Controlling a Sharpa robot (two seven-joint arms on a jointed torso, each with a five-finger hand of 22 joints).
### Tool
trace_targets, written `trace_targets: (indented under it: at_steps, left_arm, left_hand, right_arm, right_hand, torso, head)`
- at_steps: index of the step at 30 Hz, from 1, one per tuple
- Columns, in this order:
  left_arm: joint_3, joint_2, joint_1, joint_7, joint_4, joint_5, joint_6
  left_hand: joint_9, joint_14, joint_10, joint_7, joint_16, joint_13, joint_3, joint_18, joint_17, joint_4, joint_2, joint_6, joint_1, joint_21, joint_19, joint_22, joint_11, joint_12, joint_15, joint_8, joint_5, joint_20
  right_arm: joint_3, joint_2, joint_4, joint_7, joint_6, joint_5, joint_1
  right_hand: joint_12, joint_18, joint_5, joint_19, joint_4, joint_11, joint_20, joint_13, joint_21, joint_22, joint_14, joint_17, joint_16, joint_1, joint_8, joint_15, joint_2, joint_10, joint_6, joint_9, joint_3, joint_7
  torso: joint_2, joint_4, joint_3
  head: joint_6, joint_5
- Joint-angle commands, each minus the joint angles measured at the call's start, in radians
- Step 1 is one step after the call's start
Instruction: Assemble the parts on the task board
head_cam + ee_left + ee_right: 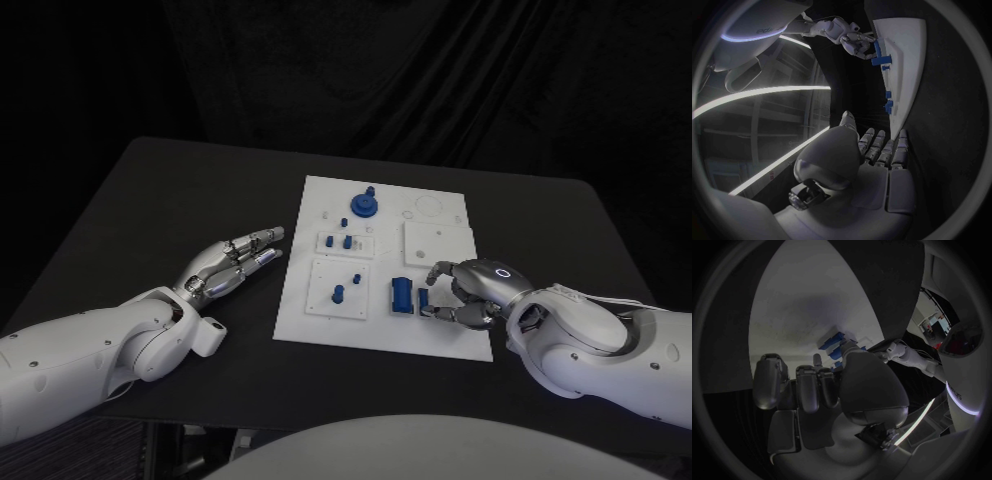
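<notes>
Black tabletop (173, 190), dark curtain behind, and the white rectangular task board (379, 262) sits right in the middle of it. Over on the robot's right side, the silver right robot hand (464, 293) is down at the near right corner of the board, fingers curled in close around a small blue part (426, 301). Is it actually pinching that piece? I cannot tell; the fingertips cover its near end, and the right wrist view gives just slivers of blue (833, 342) poking out past the fingers. Just beside that hand stands a chunky blue block (398, 293), apart from the fingers. The left robot hand (237, 260) lies off the board on the left, fingers stretched out straight and close together, pointing toward the board's edge, holding nothing. Further up the board there is a round blue knob-shaped piece (365, 204) near the far edge, and a few tiny blue pegs (339, 241) on a raised white square, too small to make out in detail.
</notes>
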Motion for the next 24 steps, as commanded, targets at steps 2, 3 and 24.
trace_targets:
  at_steps: [2,3,24]
  left_arm:
    - [-0.001,0.003,-0.004,0.021,0.001,0.002,0.012]
    - [-0.001,0.003,-0.004,0.021,0.001,0.002,0.012]
    - [-0.001,-0.006,-0.004,0.056,0.019,0.002,-0.034]
  left_hand:
    - [0.001,0.006,-0.002,0.002,0.005,0.001,0.006,0.010,0.002,0.001,0.001,0.004,0.010,0.003,0.006,-0.001,0.006,0.005,0.001,0.003,-0.001,0.000]
    - [0.001,0.006,-0.002,0.002,0.005,0.001,0.006,0.010,0.002,0.001,0.001,0.004,0.010,0.003,0.006,-0.001,0.006,0.005,0.001,0.003,-0.001,0.000]
    - [0.004,-0.003,0.002,0.024,0.003,0.002,0.005,0.012,0.000,-0.001,-0.005,0.031,0.022,0.002,0.000,-0.011,-0.010,0.008,-0.016,0.008,-0.002,-0.003]
  right_arm:
    - [0.000,0.004,-0.008,-0.006,0.004,0.001,-0.002]
    - [0.000,0.006,-0.010,-0.007,0.009,0.001,-0.002]
    - [0.001,-0.010,-0.006,0.059,-0.146,0.001,-0.002]
  right_hand:
    - [0.003,0.016,-0.001,-0.003,-0.004,-0.008,-0.006,0.263,-0.007,0.180,0.061,0.098,-0.005,0.019,0.016,-0.006,-0.001,0.106,-0.002,0.006,0.007,-0.003]
    - [0.003,0.016,-0.001,-0.004,-0.006,-0.008,-0.007,0.263,-0.008,0.180,0.060,0.096,-0.005,0.024,0.021,-0.006,-0.002,0.106,-0.004,0.008,0.007,-0.003]
    - [0.003,0.016,-0.002,-0.004,0.012,-0.009,-0.008,0.263,-0.010,0.180,0.060,0.097,-0.005,0.008,0.075,-0.007,-0.029,0.106,-0.014,0.025,-0.024,-0.005]
  torso:
    - [0.001,0.0008,-0.0010]
    - [0.001,0.0008,-0.0010]
    - [0.001,0.0011,0.0000]
  head:
    - [0.000,-0.001]
    - [0.000,-0.001]
    - [0.000,0.004]
